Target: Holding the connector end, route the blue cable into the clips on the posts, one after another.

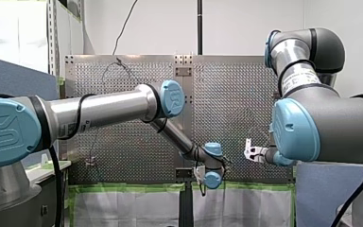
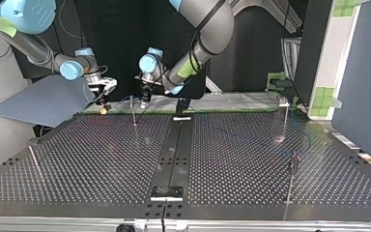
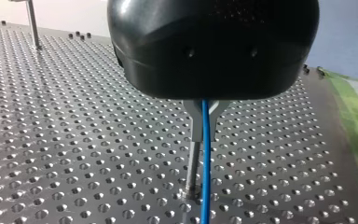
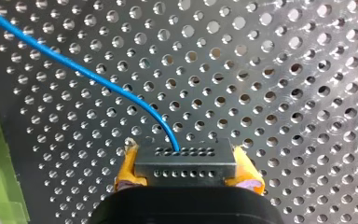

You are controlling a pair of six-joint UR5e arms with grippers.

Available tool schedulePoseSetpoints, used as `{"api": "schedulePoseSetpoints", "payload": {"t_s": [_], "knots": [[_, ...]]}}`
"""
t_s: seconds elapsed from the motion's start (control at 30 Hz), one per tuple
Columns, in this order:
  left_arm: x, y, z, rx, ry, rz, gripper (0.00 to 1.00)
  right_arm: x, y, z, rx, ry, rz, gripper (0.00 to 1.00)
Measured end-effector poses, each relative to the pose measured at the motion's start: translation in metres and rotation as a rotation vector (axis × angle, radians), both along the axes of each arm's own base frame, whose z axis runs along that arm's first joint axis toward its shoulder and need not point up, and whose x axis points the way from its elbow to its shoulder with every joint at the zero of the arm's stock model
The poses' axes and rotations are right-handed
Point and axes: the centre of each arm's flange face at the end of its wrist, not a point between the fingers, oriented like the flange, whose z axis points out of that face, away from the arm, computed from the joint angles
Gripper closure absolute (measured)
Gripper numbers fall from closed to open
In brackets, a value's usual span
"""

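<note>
My right gripper (image 4: 185,169) was clamped on the dark grey rectangular connector (image 4: 185,161) with rows of small holes, its yellow pads (image 4: 125,169) pressed against both short sides. The thin blue cable (image 4: 98,77) left the connector's far face and curved away in front of the silver upright perforated metal panel (image 4: 284,70). My left gripper (image 3: 203,133), black body with metal fingers (image 3: 193,122), was closed on the blue cable (image 3: 205,163), which ran out from between the fingertips down toward the panel (image 3: 74,140). A thin upright metal post (image 3: 192,165) stood just beside the cable, under the fingers; could not tell whether cable and post touched. In the top view both grippers sat near the panel's far edge: right gripper (image 2: 105,106) at the view's left, left gripper (image 2: 145,98) just beside the same post (image 2: 133,112). Three more thin posts (image 2: 35,162) stood well apart across the panel (image 2: 101,159)
</note>
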Motion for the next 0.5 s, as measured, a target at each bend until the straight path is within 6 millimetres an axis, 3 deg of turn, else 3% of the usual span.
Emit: {"api": "schedulePoseSetpoints", "payload": {"t_s": [0.5], "knots": [[0.022,0.01,0.009,-0.022,-0.013,0.033,0.98,0.001,-0.014,0.01,-0.021,-0.027,-0.006,1.0]]}}
